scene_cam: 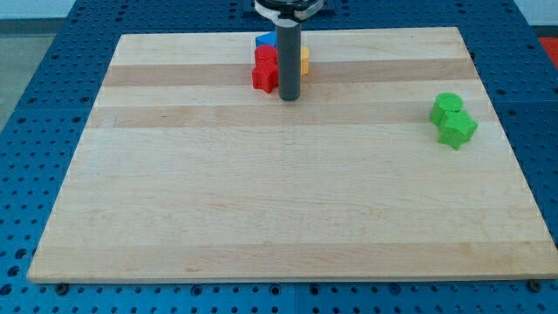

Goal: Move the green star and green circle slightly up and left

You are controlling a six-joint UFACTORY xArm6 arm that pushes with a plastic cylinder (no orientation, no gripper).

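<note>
Green star and green circle sit touching near the wooden board's right edge. The rod's tip, grasping nothing, rests well apart at the view's top, beside red, blue and yellow blocks.

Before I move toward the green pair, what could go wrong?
1. My tip sits right beside the red block cluster at the view's top; leaving carelessly may drag it.
2. The green circle and green star touch near the board's right edge; an off-centre push could split them.
</note>
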